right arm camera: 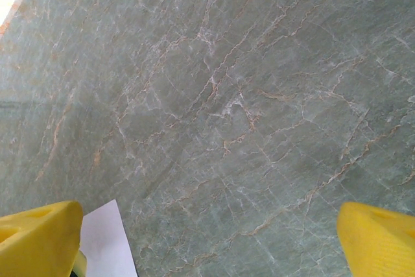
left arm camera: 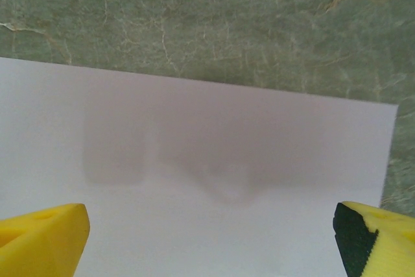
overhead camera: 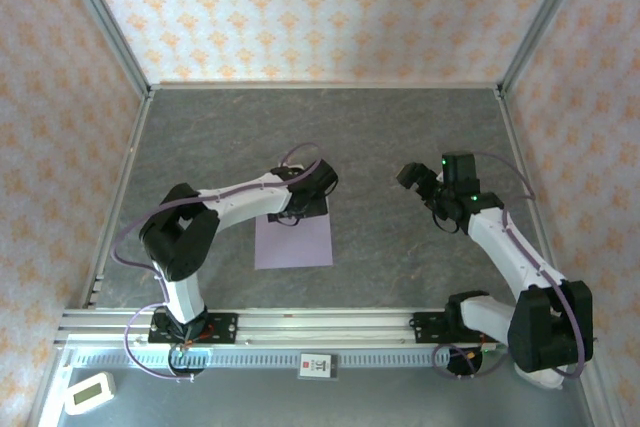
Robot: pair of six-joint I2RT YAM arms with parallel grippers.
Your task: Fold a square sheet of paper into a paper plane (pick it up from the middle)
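Observation:
The square sheet of paper point(overhead camera: 293, 244) is lavender and lies flat, with no fold in it, on the grey marbled table in front of the left arm. My left gripper point(overhead camera: 298, 212) hangs low over the sheet's far edge, jaws wide apart. In the left wrist view the sheet point(left arm camera: 227, 160) fills the lower part, and the gripper point(left arm camera: 211, 244) has nothing between its yellow fingertips point(left arm camera: 42, 241). My right gripper point(overhead camera: 414, 179) stands open above bare table to the right of the sheet. In its wrist view the gripper point(right arm camera: 211, 244) is empty, and a corner of the sheet point(right arm camera: 107, 244) shows at lower left.
An aluminium rail point(overhead camera: 320, 325) with both arm bases runs along the near edge, with a small label card point(overhead camera: 315, 365) below it. A white device point(overhead camera: 88, 392) lies at the near left corner. Patterned walls with metal posts enclose the table point(overhead camera: 400, 127).

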